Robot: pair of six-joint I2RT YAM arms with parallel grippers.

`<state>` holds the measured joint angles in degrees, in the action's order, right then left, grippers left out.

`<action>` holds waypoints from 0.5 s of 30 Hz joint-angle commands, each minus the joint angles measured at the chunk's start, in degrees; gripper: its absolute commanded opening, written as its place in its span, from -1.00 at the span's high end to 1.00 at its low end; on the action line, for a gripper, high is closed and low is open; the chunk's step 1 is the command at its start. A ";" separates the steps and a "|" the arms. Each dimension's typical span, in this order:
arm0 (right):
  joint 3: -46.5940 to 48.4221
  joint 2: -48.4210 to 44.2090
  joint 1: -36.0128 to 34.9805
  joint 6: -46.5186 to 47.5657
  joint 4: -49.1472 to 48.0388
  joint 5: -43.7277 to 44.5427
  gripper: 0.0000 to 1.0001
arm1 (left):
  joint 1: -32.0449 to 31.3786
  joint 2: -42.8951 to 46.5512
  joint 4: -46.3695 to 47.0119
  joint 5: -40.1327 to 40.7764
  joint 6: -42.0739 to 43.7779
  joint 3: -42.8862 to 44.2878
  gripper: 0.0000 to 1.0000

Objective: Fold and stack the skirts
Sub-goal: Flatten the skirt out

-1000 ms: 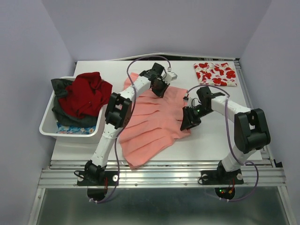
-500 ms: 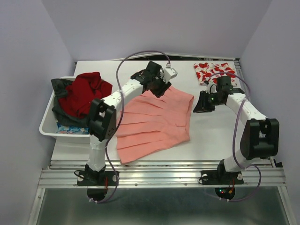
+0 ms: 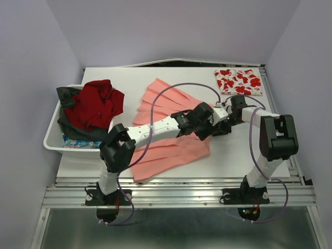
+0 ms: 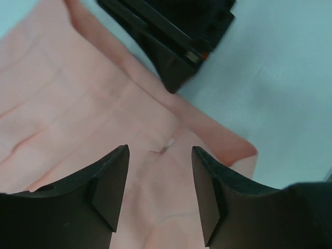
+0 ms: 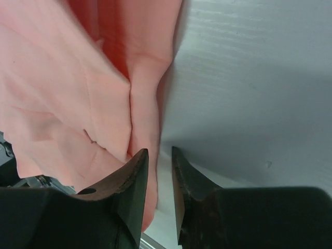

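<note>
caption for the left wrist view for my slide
Open left gripper over a corner of the salmon-pink skirt, with the right gripper at its edge.

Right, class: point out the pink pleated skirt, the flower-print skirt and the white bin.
pink pleated skirt (image 3: 171,155): top view, near pleats.
flower-print skirt (image 3: 238,81): top view, its middle.
white bin (image 3: 78,152): top view, near wall.

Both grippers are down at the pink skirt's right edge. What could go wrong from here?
1. The left gripper, open over the corner of the salmon skirt, sits right beside the right gripper; any closer and they may knock together.
2. The right gripper's narrow jaws are at the thin hem fold only, so a lift might slip off.
3. The left arm reaches across the pleats and may drag them when it pulls back.
</note>
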<state>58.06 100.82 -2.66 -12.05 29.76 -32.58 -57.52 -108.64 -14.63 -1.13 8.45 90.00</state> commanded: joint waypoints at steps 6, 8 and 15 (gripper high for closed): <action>0.21 7.37 -0.24 -1.04 -4.62 -1.35 0.42 | -8.30 -2.27 -1.62 3.14 -1.60 -4.92 -0.28; 0.38 8.34 -0.24 -1.13 -4.62 -1.78 0.47 | -8.93 -4.12 -4.07 2.19 -0.98 -4.57 -0.17; 1.00 10.80 -0.24 -1.22 -4.62 -1.52 0.75 | -11.83 -1.58 -5.84 -2.30 5.17 -11.58 0.72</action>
<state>59.11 108.44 -2.66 -14.85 26.39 -40.69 -67.83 -113.19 -18.04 -1.45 9.58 82.67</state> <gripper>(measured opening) 0.155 0.220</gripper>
